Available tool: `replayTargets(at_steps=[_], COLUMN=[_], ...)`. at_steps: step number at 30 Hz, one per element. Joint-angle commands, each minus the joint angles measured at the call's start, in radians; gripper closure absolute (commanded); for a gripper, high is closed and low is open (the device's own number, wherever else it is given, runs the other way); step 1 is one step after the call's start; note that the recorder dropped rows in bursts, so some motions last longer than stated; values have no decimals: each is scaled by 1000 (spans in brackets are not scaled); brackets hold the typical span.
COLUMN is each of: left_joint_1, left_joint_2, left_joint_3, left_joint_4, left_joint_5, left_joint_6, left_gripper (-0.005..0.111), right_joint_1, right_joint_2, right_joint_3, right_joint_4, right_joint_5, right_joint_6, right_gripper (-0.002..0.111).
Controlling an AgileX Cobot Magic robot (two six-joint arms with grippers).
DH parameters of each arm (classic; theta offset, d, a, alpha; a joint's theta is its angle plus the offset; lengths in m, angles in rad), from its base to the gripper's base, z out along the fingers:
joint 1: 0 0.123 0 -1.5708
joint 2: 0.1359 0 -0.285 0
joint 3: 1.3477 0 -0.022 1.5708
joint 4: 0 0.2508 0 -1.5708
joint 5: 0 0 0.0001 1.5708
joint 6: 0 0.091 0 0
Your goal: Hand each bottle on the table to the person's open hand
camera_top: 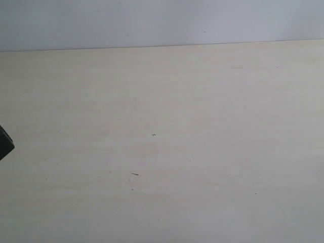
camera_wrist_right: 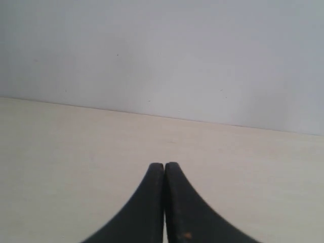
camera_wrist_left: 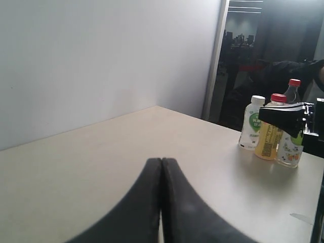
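Three bottles stand in a tight group on the far part of the table (camera_wrist_left: 101, 167) in the left wrist view. They are the white-green labelled bottle with a white cap (camera_wrist_left: 251, 123), the yellow-labelled bottle with a red cap (camera_wrist_left: 267, 132), and the clear fruit-picture bottle with a red cap (camera_wrist_left: 293, 90). My left gripper (camera_wrist_left: 162, 161) is shut on nothing, well short of the bottles. My right gripper (camera_wrist_right: 165, 164) is also shut and empty, well above bare table (camera_wrist_right: 76, 152). The person's open hand is out of view. The exterior view shows no bottles.
A black robot part (camera_wrist_left: 291, 112) reaches in front of the bottle group and covers part of it. A small black corner of an arm (camera_top: 5, 143) pokes in at the left edge of the exterior view. A pale wall (camera_wrist_left: 101, 55) runs along the table's far edge, and dark glass (camera_wrist_left: 253, 45) lies behind the bottles.
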Motion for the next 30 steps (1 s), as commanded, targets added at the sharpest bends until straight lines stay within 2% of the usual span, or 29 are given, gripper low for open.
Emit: replayTargets(at_steps=[1, 18, 20, 21, 22, 23, 25, 30], left_joint_1=[1, 6, 81, 201, 269, 392, 527, 801], left_joint_2=[-6, -6, -21, -51, -75, -130, -182, -303], left_joint_3=[1, 1, 1, 1, 1, 1, 1, 1], left_joint_4=[1, 1, 13, 58, 74, 65, 56, 52], left_joint_5=[-4, -4, -4, 2, 18, 103, 227, 480], left_joint_6=[2, 2, 5, 47, 56, 50, 42, 21], left_gripper=[106, 106, 106, 106, 106, 106, 106, 106], right_joint_1=[-5, -5, -5, -5, -5, -5, -5, -5], right_joint_2=[-5, -5, -5, -5, -5, -5, -5, -5], right_joint_3=[5, 5, 5, 5, 5, 5, 5, 5], right_joint_4=[-1, 4, 4, 4, 4, 4, 4, 4], right_joint_5=[2, 2, 2, 2, 2, 2, 2, 2], right_joint_6=[8, 8, 8, 8, 8, 8, 8, 8], right_gripper=[108, 108, 108, 108, 108, 108, 108, 108])
